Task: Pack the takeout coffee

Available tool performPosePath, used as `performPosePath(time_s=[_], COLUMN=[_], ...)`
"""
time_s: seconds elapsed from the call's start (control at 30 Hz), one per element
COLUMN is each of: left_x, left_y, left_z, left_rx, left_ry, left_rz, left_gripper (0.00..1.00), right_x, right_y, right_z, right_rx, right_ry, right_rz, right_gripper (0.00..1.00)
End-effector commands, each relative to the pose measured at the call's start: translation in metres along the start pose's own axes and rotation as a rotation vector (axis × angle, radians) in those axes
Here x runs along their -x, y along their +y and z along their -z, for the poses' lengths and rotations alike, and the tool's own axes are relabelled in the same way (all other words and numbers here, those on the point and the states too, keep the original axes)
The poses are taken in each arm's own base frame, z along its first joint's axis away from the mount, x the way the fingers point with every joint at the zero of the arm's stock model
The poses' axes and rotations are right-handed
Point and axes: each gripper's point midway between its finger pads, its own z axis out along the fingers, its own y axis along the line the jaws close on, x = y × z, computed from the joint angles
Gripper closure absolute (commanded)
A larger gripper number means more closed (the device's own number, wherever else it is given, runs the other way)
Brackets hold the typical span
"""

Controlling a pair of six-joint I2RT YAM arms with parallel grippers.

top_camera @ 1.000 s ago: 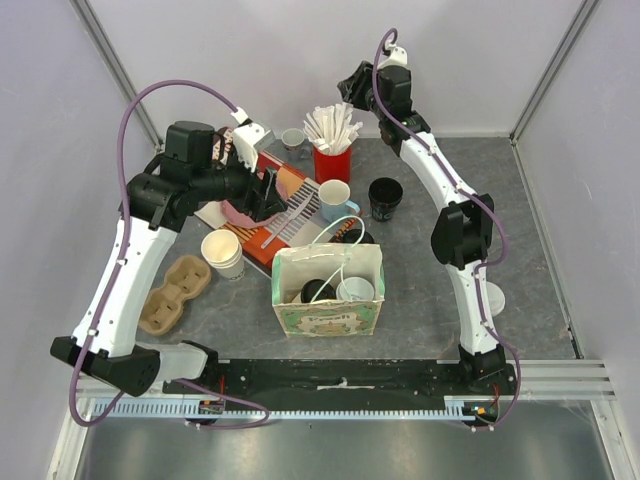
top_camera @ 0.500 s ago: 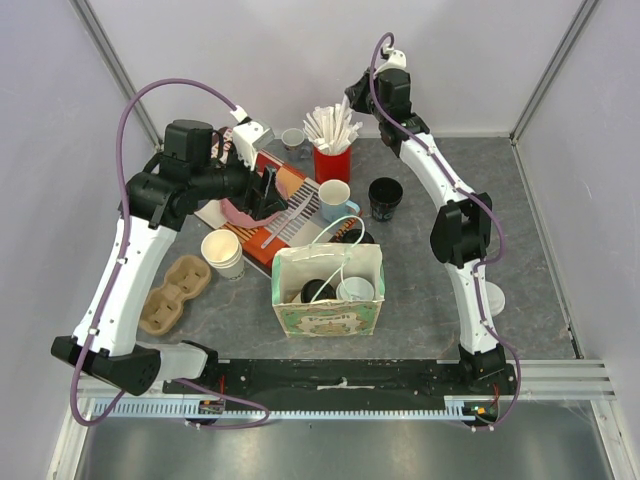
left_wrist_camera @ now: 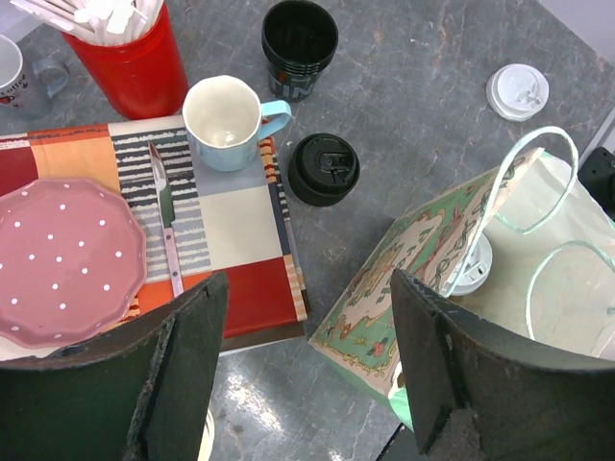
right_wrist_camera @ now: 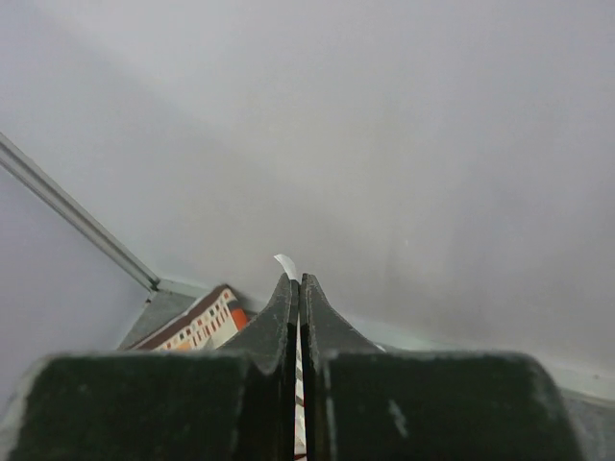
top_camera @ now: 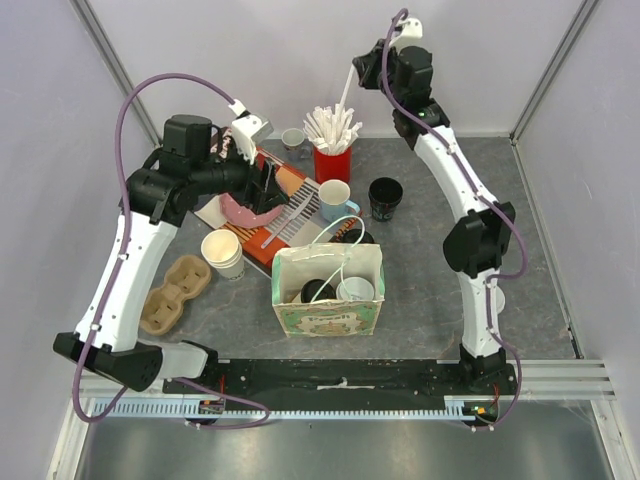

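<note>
Bag holding white-lidded cup; stack of black lids on table just behind it, by blue mug – L gripper above, fingers spread, empty – R gripper at back, up high, pinching a straw.

A patchwork placemat is laid on the grey table. A pink dotted plate and a knife are placed on it side by side. A light-blue mug, empty, is stood on its corner. A black mug is seen near it, off the mat. A red cup is packed with white straws; one straw is stuck up higher than the rest. A cardboard cup carrier is left apart, far left.
</note>
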Motion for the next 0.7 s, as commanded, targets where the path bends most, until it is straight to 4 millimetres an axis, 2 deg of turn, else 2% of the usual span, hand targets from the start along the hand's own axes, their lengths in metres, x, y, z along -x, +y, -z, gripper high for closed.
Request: performPosePath(time_s=[0.0, 0.03, 0.1, 0.13, 0.2, 0.23, 0.3, 0.33, 0.43, 0.47, 0.5, 0.53, 0.57, 0.63, 0.67], left_x=[0.026, 0.028, 0.031, 0.033, 0.038, 0.039, 0.046, 0.045, 0.058, 0.059, 0.067, 0.071, 0.069, 0.083, 0.085], left_y=[0.000, 0.001, 0.001, 0.001, 0.003, 0.006, 0.010, 0.014, 0.019, 0.024, 0.027, 0.029, 0.036, 0.039, 0.045], left_z=[0.002, 0.001, 0.000, -0.004, -0.008, -0.013, -0.017, -0.025, -0.032, -0.041, -0.042, -0.046, -0.058, -0.062, -0.072], left_rx=[-0.006, -0.005, -0.011, -0.018, -0.023, -0.024, -0.023, -0.029, -0.032, -0.034, -0.031, -0.033, -0.034, -0.044, -0.045], left_ry=[-0.076, -0.079, -0.087, -0.091, -0.100, -0.095, -0.108, -0.098, -0.122, -0.120, -0.136, -0.140, -0.126, -0.152, -0.148], left_rz=[0.013, 0.012, 0.019, 0.020, 0.034, 0.042, 0.050, 0.061, 0.061, 0.069, 0.064, 0.063, 0.078, 0.064, 0.072], left_gripper=[0.26, 0.27, 0.28, 0.29, 0.30, 0.30, 0.30, 0.30, 0.30, 0.30, 0.30, 0.30, 0.30, 0.30, 0.31], right_x=[0.104, 0.122, 0.145, 0.164, 0.184, 0.199, 0.211, 0.221, 0.221, 0.219, 0.204, 0.210, 0.208, 0.190, 0.185], right_y=[0.041, 0.048, 0.055, 0.063, 0.072, 0.081, 0.092, 0.099, 0.121, 0.126, 0.124, 0.135, 0.139, 0.157, 0.164], right_z=[0.040, 0.050, 0.062, 0.075, 0.091, 0.108, 0.127, 0.147, 0.191, 0.203, 0.208, 0.233, 0.242, 0.269, 0.279], right_rx=[0.088, 0.098, 0.103, 0.112, 0.127, 0.145, 0.174, 0.191, 0.285, 0.312, 0.316, 0.354, 0.374, 0.471, 0.513], right_ry=[-0.208, -0.245, -0.296, -0.331, -0.367, -0.389, -0.395, -0.399, -0.344, -0.328, -0.282, -0.271, -0.248, -0.145, -0.115], right_rz=[0.068, 0.073, 0.076, 0.076, 0.058, 0.048, 0.034, 0.009, -0.008, -0.010, -0.013, -0.013, -0.017, -0.060, -0.075], right_gripper=[1.00, 1.00, 1.00, 1.00, 1.00, 1.00, 1.00, 1.00, 1.00, 1.00, 1.00, 1.00, 1.00, 1.00, 1.00])
